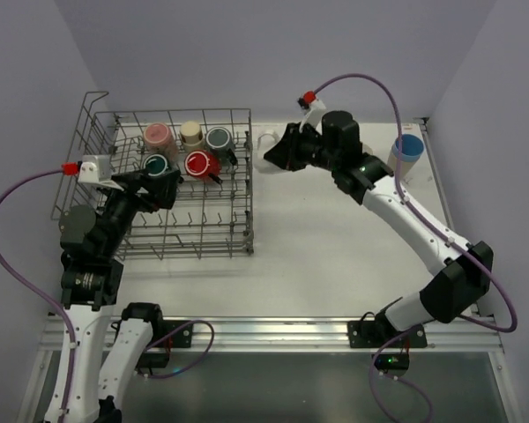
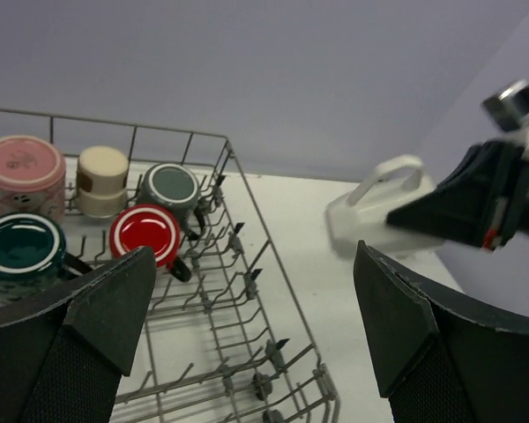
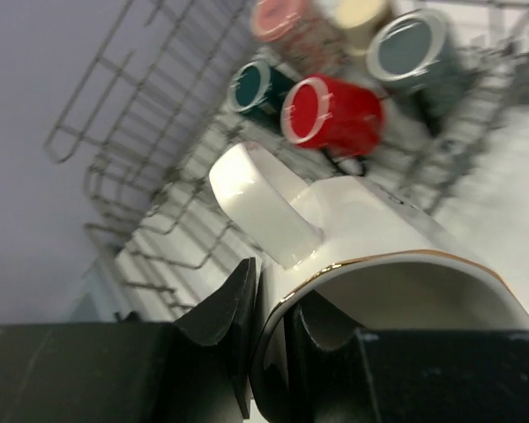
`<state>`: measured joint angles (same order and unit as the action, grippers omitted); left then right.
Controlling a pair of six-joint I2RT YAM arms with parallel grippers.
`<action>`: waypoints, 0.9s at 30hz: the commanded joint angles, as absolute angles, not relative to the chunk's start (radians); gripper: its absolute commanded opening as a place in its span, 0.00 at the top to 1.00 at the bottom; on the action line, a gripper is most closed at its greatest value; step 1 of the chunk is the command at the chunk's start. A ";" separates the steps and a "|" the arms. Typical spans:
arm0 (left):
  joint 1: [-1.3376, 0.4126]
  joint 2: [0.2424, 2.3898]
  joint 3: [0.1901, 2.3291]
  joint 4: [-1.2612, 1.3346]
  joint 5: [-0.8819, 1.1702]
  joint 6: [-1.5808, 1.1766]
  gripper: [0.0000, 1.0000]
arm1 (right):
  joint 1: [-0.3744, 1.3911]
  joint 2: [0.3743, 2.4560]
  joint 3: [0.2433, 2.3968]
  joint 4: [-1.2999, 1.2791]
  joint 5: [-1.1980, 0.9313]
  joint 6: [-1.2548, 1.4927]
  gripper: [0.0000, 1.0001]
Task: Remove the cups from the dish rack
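Right pincer (image 3: 275,333) grips the white mug (image 3: 370,238) by its rim; lower it level onto the table (image 1: 335,238). Left pincer (image 2: 254,275) gapes empty.

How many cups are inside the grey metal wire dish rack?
5: pink cup, cream cup, grey cup in the far row; dark teal cup, red cup nearer. None seems hidden.

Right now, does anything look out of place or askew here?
Only the white mug: it is tipped on its side, handle up, beside the rack, with the right gripper pinching its rim. The five cups in the rack sit upside down.
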<state>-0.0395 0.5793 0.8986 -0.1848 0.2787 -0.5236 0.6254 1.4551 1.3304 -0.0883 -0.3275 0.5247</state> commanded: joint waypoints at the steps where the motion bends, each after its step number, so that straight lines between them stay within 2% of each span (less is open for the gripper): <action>1: -0.070 0.583 0.841 -0.276 0.195 -0.356 0.00 | 0.519 1.504 1.593 -0.454 -0.263 0.263 1.00; 6: -0.141 0.589 0.789 -0.276 0.135 -0.298 0.00 | 0.474 1.656 1.819 -0.673 -0.028 0.068 1.00; 12: -0.182 0.589 0.756 -0.264 0.080 -0.276 0.00 | 0.419 1.919 2.083 -0.859 0.028 -0.083 1.00; 21: -0.218 0.612 0.739 -0.265 0.072 -0.265 0.00 | 0.385 2.176 2.213 -0.884 0.064 -0.140 1.00; 27: -0.218 0.620 0.738 -0.267 0.071 -0.265 0.00 | 0.367 2.229 2.204 -0.861 0.045 -0.153 1.00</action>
<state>-0.2119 0.6186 0.7410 -0.2832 0.0879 -0.2924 0.3820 2.2650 2.1319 -0.9112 0.0345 -0.1101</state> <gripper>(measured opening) 0.997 0.186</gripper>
